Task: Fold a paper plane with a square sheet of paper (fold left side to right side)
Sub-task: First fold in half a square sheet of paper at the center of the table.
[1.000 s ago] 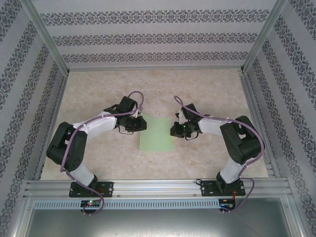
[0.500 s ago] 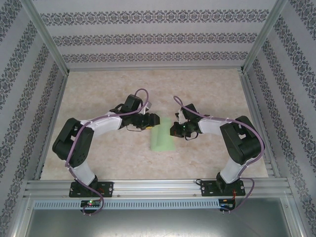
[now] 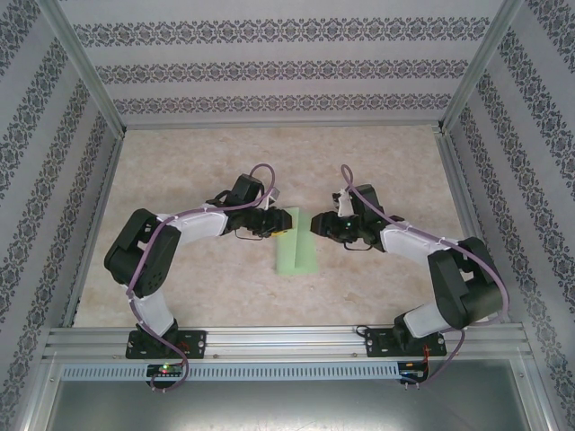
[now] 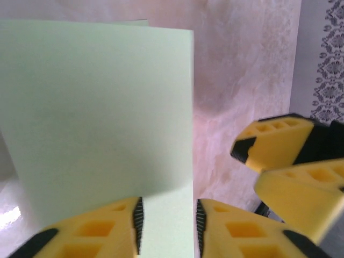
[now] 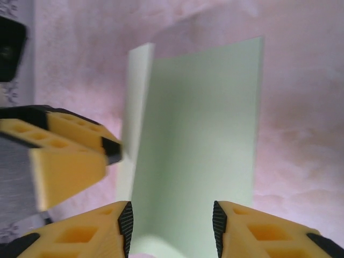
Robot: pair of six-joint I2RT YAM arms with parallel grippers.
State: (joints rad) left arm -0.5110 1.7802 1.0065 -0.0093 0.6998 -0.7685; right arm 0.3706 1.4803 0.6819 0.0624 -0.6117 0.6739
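Top external view: the sheet of paper (image 3: 296,248) is plain, thin, pale mint-green stuff with no markings. It's doubled over into a narrow upright strip, sitting on the marbled beige table (image 3: 377,162) roughly mid-table, with stripy patterned wallpaper on the walls (image 3: 287,67) around it. The left gripper (image 3: 282,221) is at the strip's far-left corner and the right gripper (image 3: 316,224) is just off its far-right edge, tips pointed at each other.

From the left wrist, the paper (image 4: 97,118) has crisp straight edges and the top layer looks a bit lifted off the bottom one. The left gripper (image 4: 167,226) has chunky yellow fingers with black ribbed pads, and they're parted, with green paper showing in the gap, not pinched. Right wrist is the same deal: the right gripper (image 5: 171,226) is spread apart, with paper (image 5: 199,134) stretching away in front of it.
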